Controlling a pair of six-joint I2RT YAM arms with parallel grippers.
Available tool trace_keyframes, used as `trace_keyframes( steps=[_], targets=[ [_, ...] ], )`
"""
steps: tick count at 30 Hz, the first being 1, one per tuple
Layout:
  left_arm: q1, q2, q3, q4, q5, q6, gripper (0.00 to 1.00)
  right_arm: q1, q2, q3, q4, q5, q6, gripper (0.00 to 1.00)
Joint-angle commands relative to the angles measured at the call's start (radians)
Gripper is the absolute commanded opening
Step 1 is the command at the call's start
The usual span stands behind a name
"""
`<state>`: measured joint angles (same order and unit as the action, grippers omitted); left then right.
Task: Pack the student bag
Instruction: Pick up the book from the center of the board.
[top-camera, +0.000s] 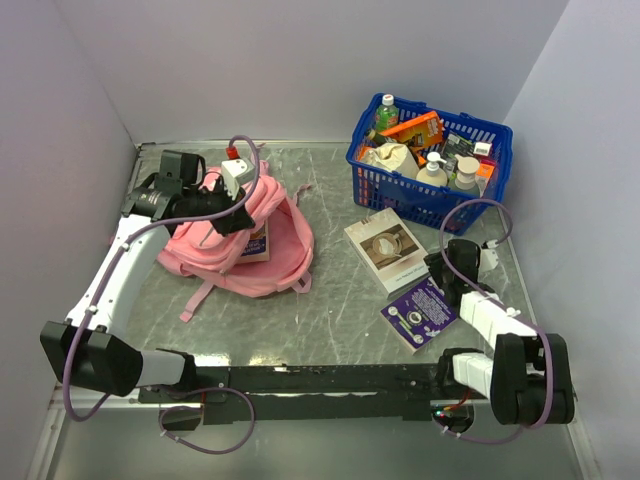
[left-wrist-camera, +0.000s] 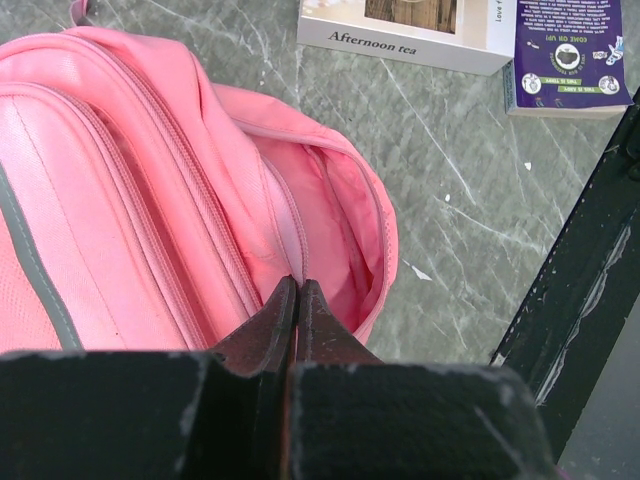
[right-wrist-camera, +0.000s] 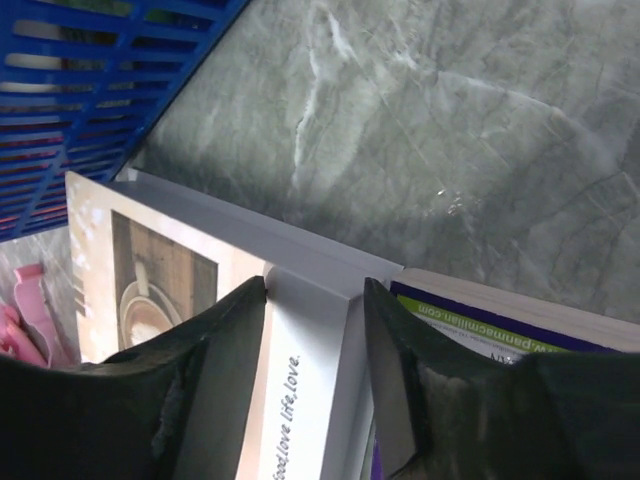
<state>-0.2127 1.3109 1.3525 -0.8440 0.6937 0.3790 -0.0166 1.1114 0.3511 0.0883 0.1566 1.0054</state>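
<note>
The pink student bag (top-camera: 280, 235) lies at the left of the table, its mouth pulled open toward the middle. My left gripper (top-camera: 230, 215) is shut on the fabric rim of that opening (left-wrist-camera: 298, 285), and the pink lining (left-wrist-camera: 340, 230) shows beyond the fingertips. A book cover (top-camera: 255, 243) peeks out of the bag's mouth. My right gripper (top-camera: 442, 268) stands open, straddling the near edge of a white "Afternoon tea" box (right-wrist-camera: 310, 380). One finger rests over its cover and the other sits beside its side, with a narrow gap.
A purple book (top-camera: 420, 315) lies right beside the white box (top-camera: 385, 245), touching it. A blue plastic basket (top-camera: 400, 195) full of bottles and packets stands at the back right. White walls close in the table on three sides.
</note>
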Motion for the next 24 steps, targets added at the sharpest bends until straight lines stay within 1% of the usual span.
trace_keyframes(
  steps=[1,3,4,9,11,12,13,15,16,18,20,22,24],
  targets=[
    [-0.002,-0.012,0.04,0.034,0.059,-0.002,0.01,-0.008,0.031,-0.009,0.068,0.011,-0.004,0.45],
    [-0.002,-0.013,0.037,0.036,0.056,-0.002,0.01,-0.008,0.041,-0.006,0.079,0.003,-0.01,0.42],
    [-0.002,-0.013,0.033,0.036,0.056,-0.002,0.01,-0.008,0.044,-0.004,0.079,0.001,-0.013,0.37],
    [-0.002,-0.016,0.028,0.042,0.056,-0.005,0.01,-0.008,0.021,-0.006,0.08,-0.031,-0.016,0.29],
    [-0.002,-0.013,0.03,0.042,0.058,-0.006,0.01,-0.008,-0.01,-0.004,0.079,-0.04,-0.031,0.23],
    [-0.002,-0.015,0.03,0.045,0.058,-0.005,0.01,-0.005,-0.021,-0.004,0.071,-0.067,-0.027,0.19],
    [-0.002,-0.015,0.03,0.048,0.058,-0.008,0.01,-0.005,-0.053,-0.004,0.07,-0.08,-0.021,0.13],
    [-0.002,-0.015,0.03,0.049,0.053,-0.009,0.01,0.003,-0.108,-0.011,0.058,-0.109,-0.001,0.06],
    [-0.002,-0.015,0.03,0.049,0.055,-0.011,0.01,0.007,-0.126,-0.008,0.05,-0.133,0.01,0.0],
    [-0.002,-0.015,0.03,0.046,0.05,-0.009,0.01,0.012,-0.171,0.011,-0.001,-0.152,0.025,0.0],
    [-0.002,-0.018,0.028,0.052,0.044,-0.009,0.01,0.043,-0.197,0.037,-0.047,-0.154,0.045,0.0],
    [-0.002,-0.022,0.022,0.056,0.035,-0.009,0.01,0.062,-0.231,0.043,-0.062,-0.207,0.062,0.0],
    [-0.002,-0.027,0.019,0.06,0.032,-0.011,0.01,0.086,-0.263,0.049,-0.065,-0.224,0.091,0.0]
  ],
)
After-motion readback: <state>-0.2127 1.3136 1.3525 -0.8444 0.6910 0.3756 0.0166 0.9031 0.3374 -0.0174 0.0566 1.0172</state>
